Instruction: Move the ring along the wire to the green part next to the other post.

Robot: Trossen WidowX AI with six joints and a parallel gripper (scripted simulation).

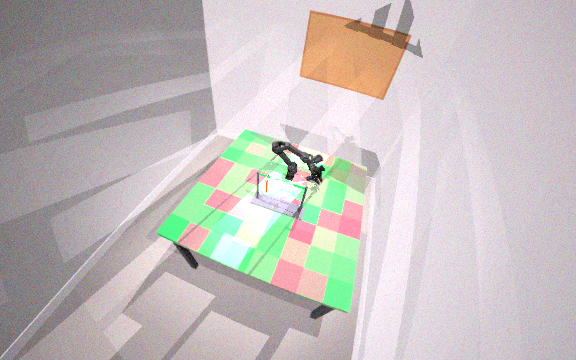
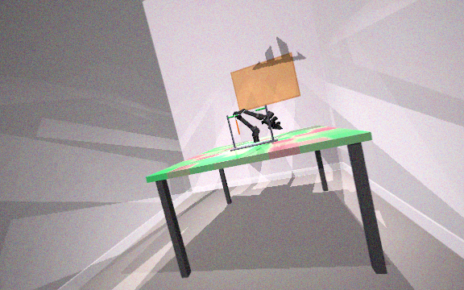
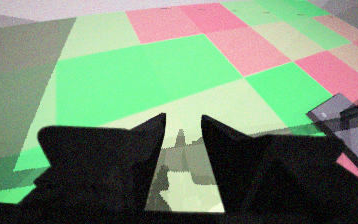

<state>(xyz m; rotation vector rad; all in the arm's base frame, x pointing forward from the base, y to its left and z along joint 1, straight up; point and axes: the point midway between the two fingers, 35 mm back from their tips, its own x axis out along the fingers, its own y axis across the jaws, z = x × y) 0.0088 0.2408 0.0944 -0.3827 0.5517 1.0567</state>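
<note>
End effector [image 3: 182, 132]: one, fingers partly closed with only bare checkered desk [image 1: 328, 295] showing between them, holding nothing; tilted down over the desk past the far post. Arm [image 1: 288, 155]: one, folded behind the wire frame [image 1: 280, 192]. Posts: two. Orange handle [image 1: 266, 186]: one, hanging beside the near post, well apart from the end effector. Open desk lies toward the front edge.
</note>
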